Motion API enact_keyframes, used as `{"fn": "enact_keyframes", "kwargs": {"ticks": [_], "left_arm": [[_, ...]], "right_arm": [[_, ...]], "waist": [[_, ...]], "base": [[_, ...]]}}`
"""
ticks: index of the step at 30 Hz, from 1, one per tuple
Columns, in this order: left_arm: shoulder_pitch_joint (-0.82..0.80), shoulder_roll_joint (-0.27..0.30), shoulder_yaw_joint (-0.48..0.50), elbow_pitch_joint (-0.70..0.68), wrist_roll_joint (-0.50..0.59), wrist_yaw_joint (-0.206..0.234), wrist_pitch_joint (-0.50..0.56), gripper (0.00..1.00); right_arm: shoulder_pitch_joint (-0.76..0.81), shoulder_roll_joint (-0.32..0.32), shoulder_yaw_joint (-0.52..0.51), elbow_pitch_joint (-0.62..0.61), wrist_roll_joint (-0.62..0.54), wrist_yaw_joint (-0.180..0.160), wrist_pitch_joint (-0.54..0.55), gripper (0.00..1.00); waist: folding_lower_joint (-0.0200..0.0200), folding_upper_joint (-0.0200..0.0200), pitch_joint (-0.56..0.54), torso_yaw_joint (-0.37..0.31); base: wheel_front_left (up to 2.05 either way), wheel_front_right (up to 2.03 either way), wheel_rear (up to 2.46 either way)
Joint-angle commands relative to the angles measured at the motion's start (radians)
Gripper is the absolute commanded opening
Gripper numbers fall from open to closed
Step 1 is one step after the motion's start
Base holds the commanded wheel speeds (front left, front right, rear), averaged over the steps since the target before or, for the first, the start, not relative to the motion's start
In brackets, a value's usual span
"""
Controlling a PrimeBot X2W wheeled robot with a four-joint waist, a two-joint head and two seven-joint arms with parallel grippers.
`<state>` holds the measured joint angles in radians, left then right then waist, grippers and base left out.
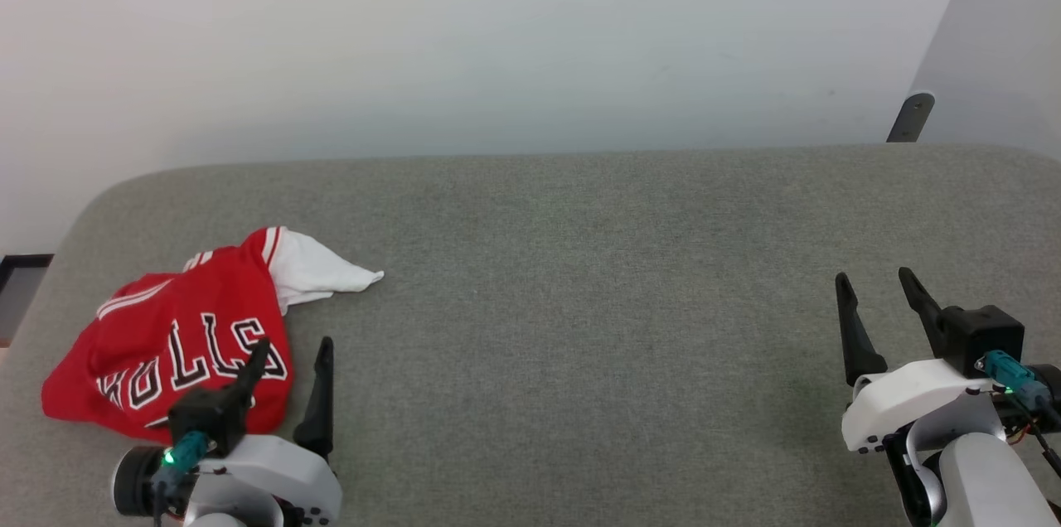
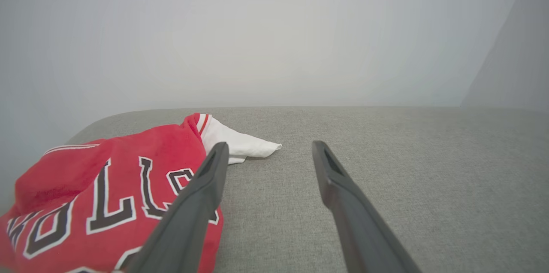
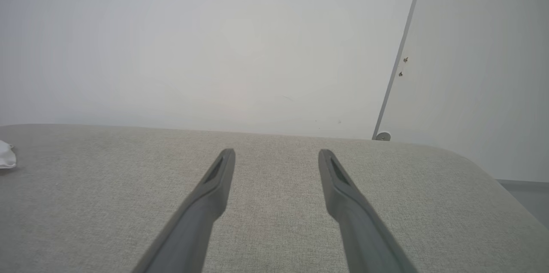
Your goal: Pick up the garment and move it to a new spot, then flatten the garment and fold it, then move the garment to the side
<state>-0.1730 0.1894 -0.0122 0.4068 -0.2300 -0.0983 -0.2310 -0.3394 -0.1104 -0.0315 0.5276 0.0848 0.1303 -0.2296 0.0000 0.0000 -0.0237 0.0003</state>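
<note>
The garment (image 1: 178, 336) is a red jersey with black white-outlined lettering, lying crumpled at the left of the grey table (image 1: 580, 303), one white sleeve pointing right. My left gripper (image 1: 294, 349) stands open at the garment's near right edge; its left finger overlaps the red cloth, nothing between the fingers. In the left wrist view the garment (image 2: 103, 191) lies left of the left gripper (image 2: 268, 146). My right gripper (image 1: 874, 278) stands open over bare table at the far right. In the right wrist view the right gripper (image 3: 276, 153) is open and a white sleeve tip (image 3: 6, 155) shows at the left edge.
The table's far edge meets a pale wall (image 1: 497, 38). A white panel (image 1: 995, 38) with a dark bracket (image 1: 910, 117) stands at the back right corner. The table has rounded corners, and its left edge runs close to the garment.
</note>
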Motion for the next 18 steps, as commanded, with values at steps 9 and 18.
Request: {"fn": "enact_keyframes", "kwargs": {"ticks": [9,18], "left_arm": [[-0.008,-0.005,0.017,0.013,0.051,-0.017,-0.023,1.0],[-0.01,-0.013,0.03,0.015,0.054,-0.028,-0.034,1.0]], "right_arm": [[-0.021,0.003,-0.004,0.02,-0.026,0.001,-0.024,1.0],[-0.005,0.002,-0.016,0.033,-0.009,0.001,-0.037,1.0]], "waist": [[0.0,0.0,0.001,0.003],[0.0,0.0,-0.003,0.005]], "base": [[0.0,0.0,0.0],[0.0,0.0,0.0]]}}
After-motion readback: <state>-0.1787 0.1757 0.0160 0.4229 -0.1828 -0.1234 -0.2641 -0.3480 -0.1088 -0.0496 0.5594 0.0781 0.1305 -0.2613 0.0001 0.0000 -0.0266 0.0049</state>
